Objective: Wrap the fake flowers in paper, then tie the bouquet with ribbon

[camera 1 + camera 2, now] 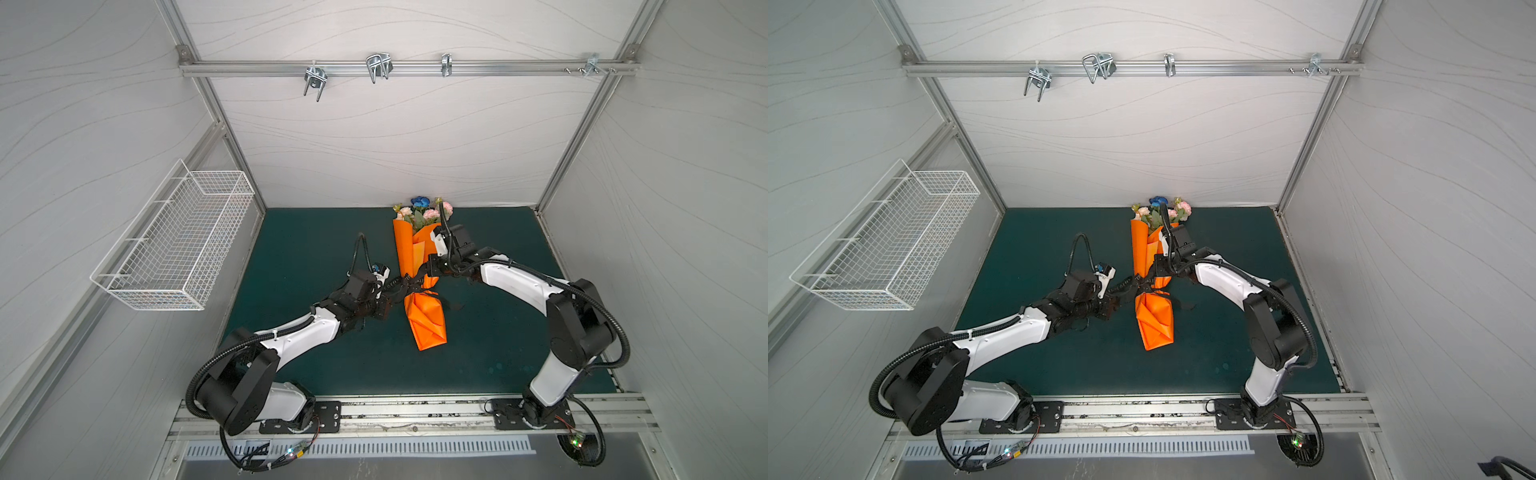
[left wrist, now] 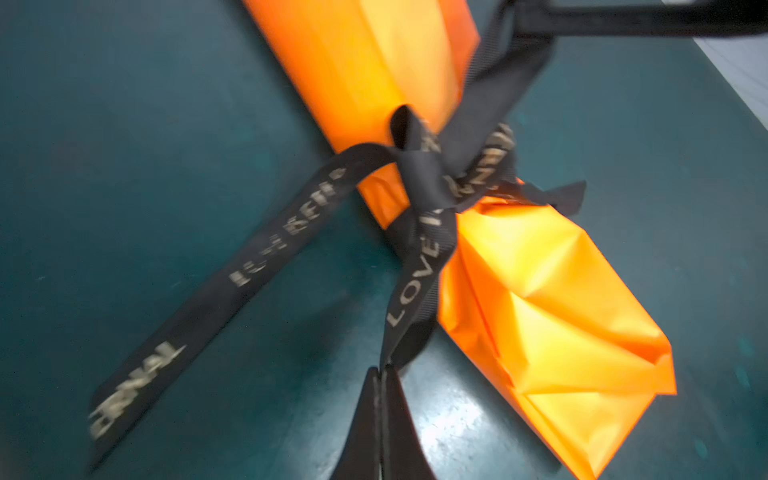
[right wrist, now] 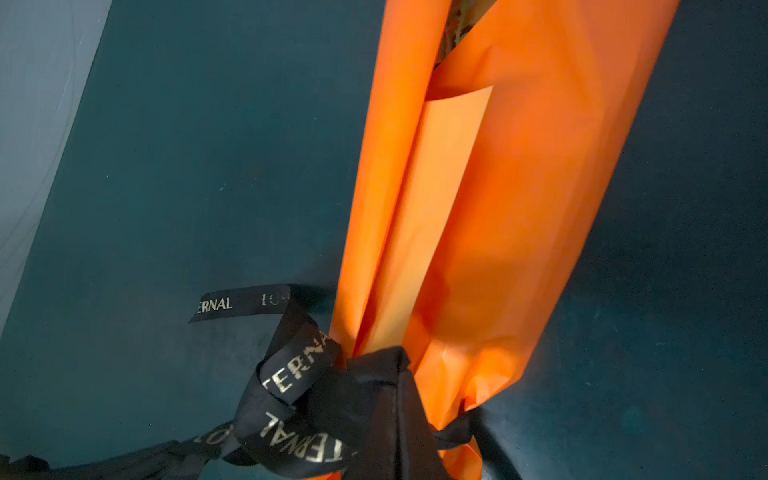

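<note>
The bouquet of fake flowers (image 1: pixel 422 212) (image 1: pixel 1160 210) lies on the green mat, its stems rolled in orange wrapping paper (image 1: pixel 415 257) (image 2: pixel 353 62) (image 3: pixel 498 187). A black lettered ribbon (image 1: pixel 409 286) (image 1: pixel 1144 286) (image 2: pixel 436 174) (image 3: pixel 299 374) is knotted around the wrap's waist. My left gripper (image 1: pixel 392 291) (image 1: pixel 1126 286) (image 2: pixel 380 370) is left of the knot, shut on a ribbon strand. My right gripper (image 1: pixel 422 276) (image 1: pixel 1152 276) (image 3: pixel 399 357) is over the wrap at the knot, shut on another strand that runs up from it. One loose ribbon tail lies flat on the mat.
A white wire basket (image 1: pixel 174 245) hangs on the left wall. Metal hooks (image 1: pixel 378 66) sit on the rail across the back wall. The green mat (image 1: pixel 311 249) ends at grey walls behind and beside the bouquet, and at the arm bases in front.
</note>
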Controlling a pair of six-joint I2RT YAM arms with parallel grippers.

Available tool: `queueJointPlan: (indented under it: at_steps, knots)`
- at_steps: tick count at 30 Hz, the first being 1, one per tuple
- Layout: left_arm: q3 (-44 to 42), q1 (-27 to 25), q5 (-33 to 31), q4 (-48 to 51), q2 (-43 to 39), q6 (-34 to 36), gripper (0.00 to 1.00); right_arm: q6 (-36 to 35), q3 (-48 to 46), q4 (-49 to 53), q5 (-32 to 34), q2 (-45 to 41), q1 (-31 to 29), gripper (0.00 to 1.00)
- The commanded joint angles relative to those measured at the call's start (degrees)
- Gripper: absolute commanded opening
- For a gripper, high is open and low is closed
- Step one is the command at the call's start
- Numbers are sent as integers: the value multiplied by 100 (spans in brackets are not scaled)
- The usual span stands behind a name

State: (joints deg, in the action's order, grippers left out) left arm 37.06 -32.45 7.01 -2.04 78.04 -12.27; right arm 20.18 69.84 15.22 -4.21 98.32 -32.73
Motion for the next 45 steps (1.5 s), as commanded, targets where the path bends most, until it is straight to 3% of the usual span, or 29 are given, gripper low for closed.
queueJointPlan:
  at_steps: [1,13,19,29,45]
  knots:
    - [20,39,74,-178,63,-308,0,102,-70,157,194,-184,39,0]
    - [-85,330,475,49,413,-1618,0,58,-274,258,452,-217,57,0]
    - [-311,329,1259,-470,694,-2146,0,166,-497,200,663,-310,148,0]
    - [-359,344,1041,-397,783,-2365,0,355,-630,213,953,-319,407,0]
    - [-338,811,1105,-226,1046,-2859,0,232,-359,342,1066,155,610,0]
